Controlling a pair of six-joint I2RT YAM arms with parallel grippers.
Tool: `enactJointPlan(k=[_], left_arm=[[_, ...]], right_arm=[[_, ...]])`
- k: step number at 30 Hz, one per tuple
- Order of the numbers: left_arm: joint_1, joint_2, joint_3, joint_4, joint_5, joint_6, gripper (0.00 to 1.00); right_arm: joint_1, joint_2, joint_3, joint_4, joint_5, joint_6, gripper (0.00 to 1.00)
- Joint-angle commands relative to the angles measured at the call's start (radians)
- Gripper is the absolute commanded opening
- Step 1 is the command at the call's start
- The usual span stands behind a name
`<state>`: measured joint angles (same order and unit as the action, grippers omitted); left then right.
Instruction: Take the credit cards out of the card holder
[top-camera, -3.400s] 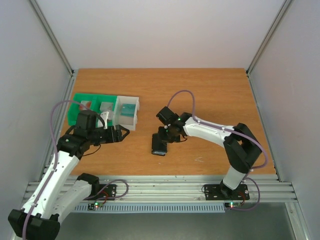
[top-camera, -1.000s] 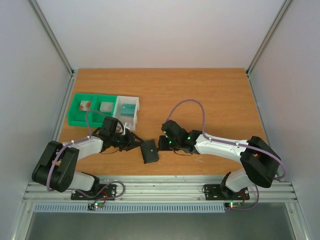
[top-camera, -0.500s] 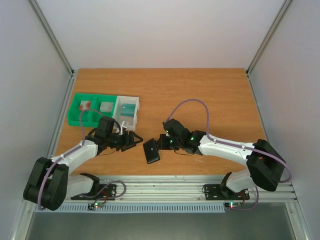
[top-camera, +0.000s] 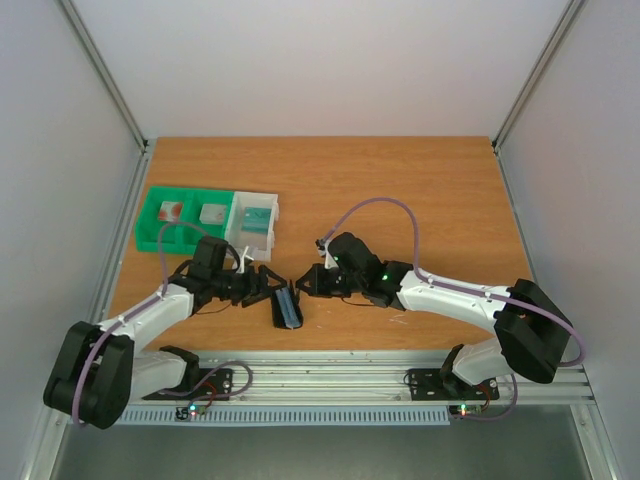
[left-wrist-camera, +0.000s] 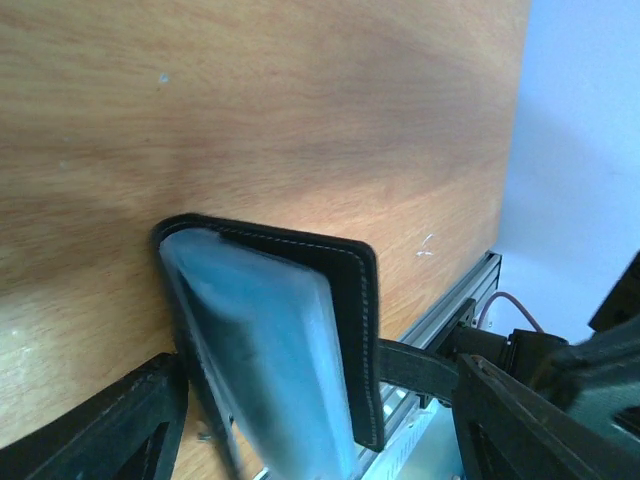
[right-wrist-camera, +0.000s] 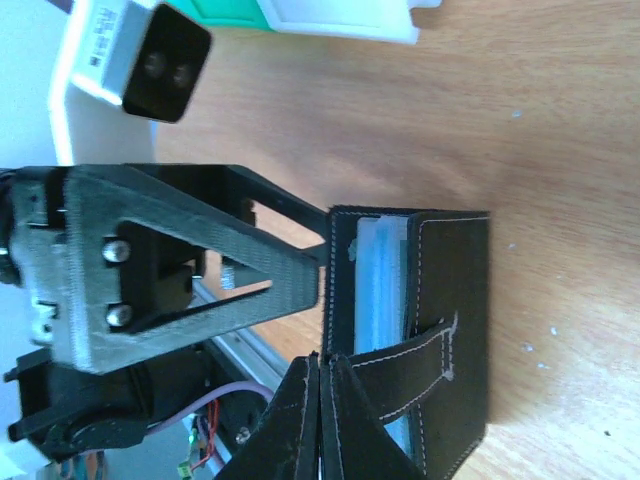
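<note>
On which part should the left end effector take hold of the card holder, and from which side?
Probably its black cover, from the robot's left. The card holder stands on edge, half open; the right end effector pinches its closing strap, and the open left end effector has a finger on each side.

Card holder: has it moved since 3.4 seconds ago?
Yes. The card holder went left and slightly toward the table's near edge, and is now roughly in line with the right wall of the white tray.
</note>
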<state>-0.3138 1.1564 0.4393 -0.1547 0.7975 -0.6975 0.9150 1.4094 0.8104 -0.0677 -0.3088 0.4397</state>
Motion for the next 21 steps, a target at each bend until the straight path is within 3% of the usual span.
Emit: enactJointPlan(k=[1,14,21], left_arm=[[0.001,0.026,-0.023,0.049,0.019,0.012,0.72],[0.002,0.067,-0.025,0.063,-0.002,0.022,0.43],[0.002,0.101,-0.031,0.087,-0.006,0.021,0.4]], right_arm=[[-0.004,0.004,0.017,0.065,-0.053,0.031,0.01],[-0.006,-0.021,-0.011,-0.071,0.086,-0.008,0.01],[-0.023,-0.023,-0.045,-0.113,0.126,-0.023,0.01]])
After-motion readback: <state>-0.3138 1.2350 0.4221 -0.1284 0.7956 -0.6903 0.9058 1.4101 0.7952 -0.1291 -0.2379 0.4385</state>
